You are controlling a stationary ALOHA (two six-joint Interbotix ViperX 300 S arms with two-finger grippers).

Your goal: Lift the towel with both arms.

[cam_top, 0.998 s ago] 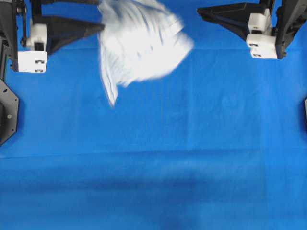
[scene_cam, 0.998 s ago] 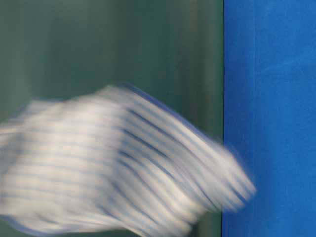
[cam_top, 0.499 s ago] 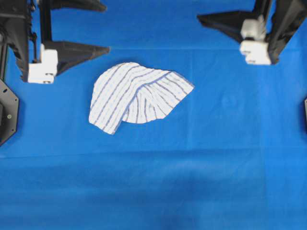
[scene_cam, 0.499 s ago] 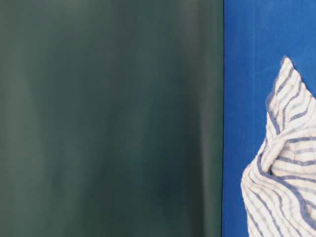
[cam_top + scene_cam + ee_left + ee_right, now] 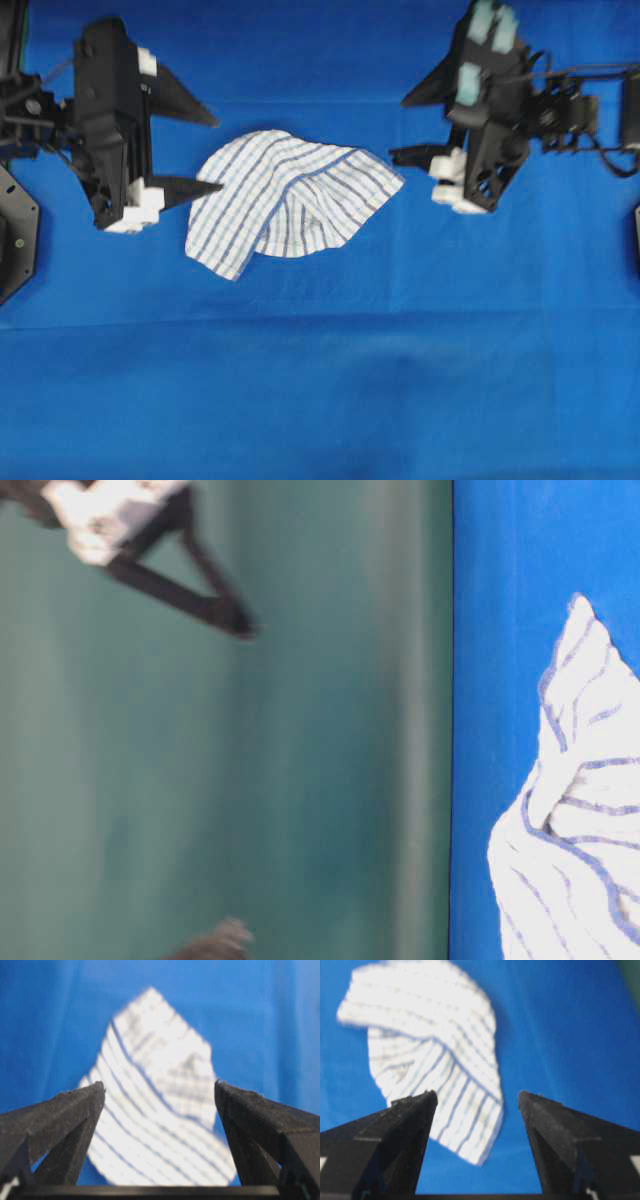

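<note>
The towel [image 5: 290,200], white with thin blue-grey stripes, lies crumpled and partly folded over itself on the blue cloth [image 5: 320,380]. My left gripper [image 5: 217,154] is open at the towel's left edge, its lower fingertip over the cloth's rim. In the left wrist view the towel [image 5: 160,1110] fills the gap between the spread fingers of the gripper [image 5: 159,1084]. My right gripper [image 5: 399,129], with teal tabs, is open just right of the towel's right corner. The right wrist view shows that corner [image 5: 470,1135] below the gripper [image 5: 476,1094], nearer its left finger. Neither gripper holds anything.
Black base plates sit at the left edge [image 5: 15,235] and right edge [image 5: 636,240] of the table. In the table-level view the towel [image 5: 580,830] rests on the blue surface, with a black finger [image 5: 180,590] blurred in front of the green backdrop [image 5: 300,780].
The towel dropped from the air near the left gripper onto the blue cloth and has lain still since. Both arms came down toward its two ends, and the left gripper opened wider.
</note>
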